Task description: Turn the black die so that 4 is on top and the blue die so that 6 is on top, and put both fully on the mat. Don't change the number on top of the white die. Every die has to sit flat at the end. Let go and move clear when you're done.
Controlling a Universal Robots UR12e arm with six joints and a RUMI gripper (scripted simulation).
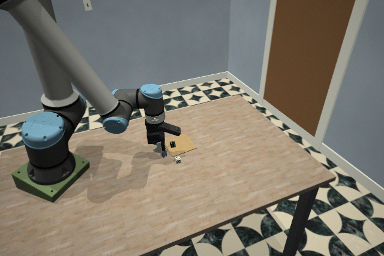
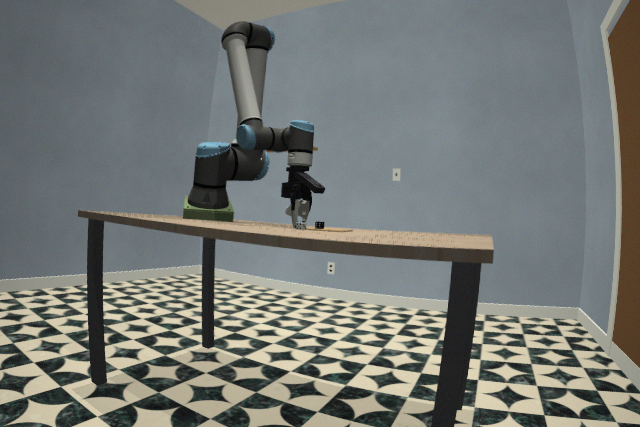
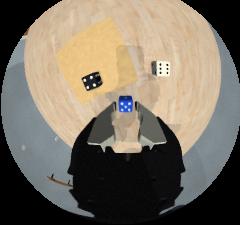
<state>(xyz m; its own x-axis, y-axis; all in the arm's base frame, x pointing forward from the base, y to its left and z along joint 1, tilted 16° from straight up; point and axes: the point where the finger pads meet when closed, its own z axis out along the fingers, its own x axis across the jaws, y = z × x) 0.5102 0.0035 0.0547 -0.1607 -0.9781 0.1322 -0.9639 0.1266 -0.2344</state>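
The blue die (image 3: 125, 104) is on the table just off the mat, its upper face seemingly showing 5. My gripper (image 1: 163, 154) (image 3: 125, 102) is low over it, pointing down and partly open. Its fingertips stand on either side of the blue die, with a small gap on each side in the wrist view. The black die (image 1: 172, 144) (image 2: 319, 224) (image 3: 92, 81) sits flat on the tan mat (image 1: 188, 144) (image 3: 102, 40), and its upper face looks like 4. The white die (image 1: 177, 159) (image 3: 162, 68) sits flat off the mat with 6 on top.
The white die is close by, to the right and ahead of my fingers in the wrist view. The black die stands ahead and to the left there, near the mat's close edge. The arm's green base (image 1: 52, 192) is at the table's left part.
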